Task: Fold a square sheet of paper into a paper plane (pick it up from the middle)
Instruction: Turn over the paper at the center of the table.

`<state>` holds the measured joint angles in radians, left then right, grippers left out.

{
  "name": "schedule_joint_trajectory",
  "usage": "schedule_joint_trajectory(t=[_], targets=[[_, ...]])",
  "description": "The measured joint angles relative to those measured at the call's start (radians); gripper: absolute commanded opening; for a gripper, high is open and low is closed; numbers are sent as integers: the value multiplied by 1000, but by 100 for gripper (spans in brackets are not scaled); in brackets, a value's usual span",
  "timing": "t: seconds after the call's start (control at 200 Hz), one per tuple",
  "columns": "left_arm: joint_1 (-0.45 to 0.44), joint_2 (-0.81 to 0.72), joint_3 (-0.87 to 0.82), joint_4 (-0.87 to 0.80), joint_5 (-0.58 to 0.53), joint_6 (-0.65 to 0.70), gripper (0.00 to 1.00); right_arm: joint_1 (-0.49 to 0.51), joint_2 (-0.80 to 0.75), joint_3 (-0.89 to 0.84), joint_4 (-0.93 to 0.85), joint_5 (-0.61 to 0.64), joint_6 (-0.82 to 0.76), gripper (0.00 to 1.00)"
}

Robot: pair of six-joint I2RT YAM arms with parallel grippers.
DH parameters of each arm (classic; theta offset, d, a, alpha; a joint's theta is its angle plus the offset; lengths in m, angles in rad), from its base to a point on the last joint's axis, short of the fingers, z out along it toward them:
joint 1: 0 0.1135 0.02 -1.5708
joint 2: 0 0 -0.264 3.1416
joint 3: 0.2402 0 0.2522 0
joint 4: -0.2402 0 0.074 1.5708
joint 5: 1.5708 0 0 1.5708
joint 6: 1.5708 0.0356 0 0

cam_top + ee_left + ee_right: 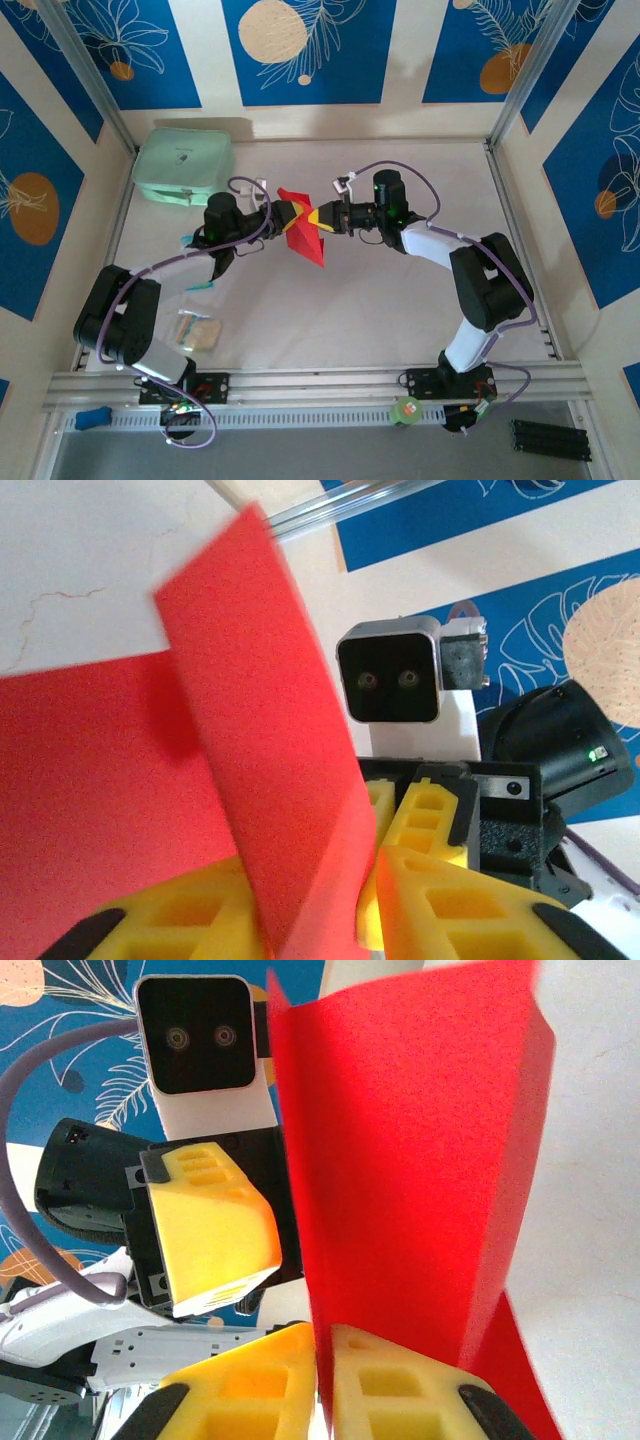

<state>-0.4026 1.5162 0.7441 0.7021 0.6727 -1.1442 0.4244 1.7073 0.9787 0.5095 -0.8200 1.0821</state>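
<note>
I had the thin bright red paper sheet (305, 235) up in the air over the middle of the white bench (400, 300), somewhat toward its far edge. It was creased into an uneven, pointed shape between the two arms, with its lower tip hanging toward the near edge. The right tool (322, 1380) was clenched on the sheet's right side, its yellow fingers (250, 1390) pressed flat against the paper from both sides. The left tool (315, 910) straddled a folded flap of the same sheet. From my screens I could not tell whether it was actually pinching or just bracketing it. That was my worry. If the left side were loose, any pull from the right would drag the flap out and spoil the crease. If both were tight, moving them apart would tear such thin paper. The two tools sat almost touching, so a small misjudged turn could knock them together. The mint-green soft case (182, 165) at the far left corner was well clear.
</note>
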Motion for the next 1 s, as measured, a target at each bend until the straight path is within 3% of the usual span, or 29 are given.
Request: schedule_joint_trajectory(t=[0.185,0.4,0.58,0.745,1.0], targets=[[0,0,0,0,-6,1,11,-1,0,0,-3,1,-1,19],[0,-2,1,-40,-26,45,7,-39,-42,-40,-67,34,-45,37],[0,-39,54,-275,-75,195,7,-90,-176,-61,-280,190,-177,49],[-13,-68,240,-682,-260,455,8,-95,-323,-68,-467,422,-304,55],[-141,34,581,-1191,-735,785,10,-95,-419,-91,-658,681,-426,59]])
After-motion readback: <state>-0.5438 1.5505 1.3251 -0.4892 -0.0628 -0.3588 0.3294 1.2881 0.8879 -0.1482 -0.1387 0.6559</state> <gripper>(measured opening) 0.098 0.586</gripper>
